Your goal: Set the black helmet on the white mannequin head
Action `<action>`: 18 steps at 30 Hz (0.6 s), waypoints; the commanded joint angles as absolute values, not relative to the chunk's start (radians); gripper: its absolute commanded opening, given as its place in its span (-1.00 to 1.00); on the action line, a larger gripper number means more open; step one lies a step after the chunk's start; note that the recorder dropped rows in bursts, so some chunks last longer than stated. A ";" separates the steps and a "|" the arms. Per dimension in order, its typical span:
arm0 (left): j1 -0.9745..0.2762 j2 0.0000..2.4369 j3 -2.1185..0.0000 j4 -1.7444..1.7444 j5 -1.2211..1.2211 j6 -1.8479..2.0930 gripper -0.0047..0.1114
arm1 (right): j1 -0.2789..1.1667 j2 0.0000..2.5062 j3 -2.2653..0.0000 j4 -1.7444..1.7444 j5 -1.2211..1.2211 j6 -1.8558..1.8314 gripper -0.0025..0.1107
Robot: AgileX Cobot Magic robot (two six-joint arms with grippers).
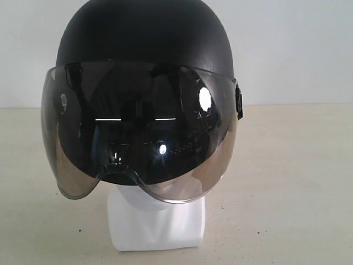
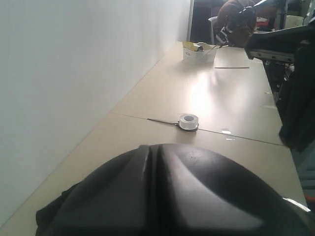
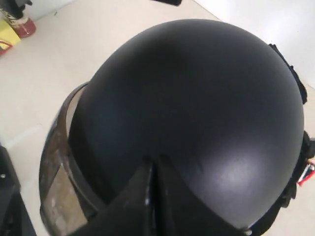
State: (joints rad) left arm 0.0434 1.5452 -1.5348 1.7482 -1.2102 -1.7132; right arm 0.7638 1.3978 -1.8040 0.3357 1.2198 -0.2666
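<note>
The black helmet [image 1: 138,33] sits on the white mannequin head [image 1: 157,221]. Its smoky visor [image 1: 138,132] hangs down over the face, so only the neck and base show. In the right wrist view the helmet's rounded shell [image 3: 197,88] fills the picture. My right gripper [image 3: 155,162] is shut with nothing held, its tip right at the shell's top; I cannot tell whether it touches. My left gripper [image 2: 155,147] is shut and empty, pointing over the helmet's shell. Neither gripper shows in the exterior view.
In the left wrist view a small roll of tape [image 2: 188,121] lies on the beige table, with a white basket [image 2: 199,52] farther off and a white wall [image 2: 74,73] along one side. A red-capped item [image 3: 22,24] stands near the helmet.
</note>
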 commanded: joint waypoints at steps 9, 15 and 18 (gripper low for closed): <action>-0.017 1.564 -1.545 1.744 -1.221 -1.688 -0.84 | 0.861 1.559 -1.938 0.285 1.221 -0.226 -0.96; -0.021 1.594 -1.545 1.744 -1.221 -1.691 -0.84 | 0.877 1.548 -1.938 0.358 1.221 -0.219 -0.96; -0.021 1.608 -1.545 1.744 -1.221 -1.712 -0.84 | 0.928 1.544 -1.938 0.333 1.221 -0.210 -0.96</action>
State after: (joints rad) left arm -0.0126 1.5948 -1.5411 1.7482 -1.2172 -1.6908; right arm 0.8900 1.5600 -1.9307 0.3339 1.2198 -0.2231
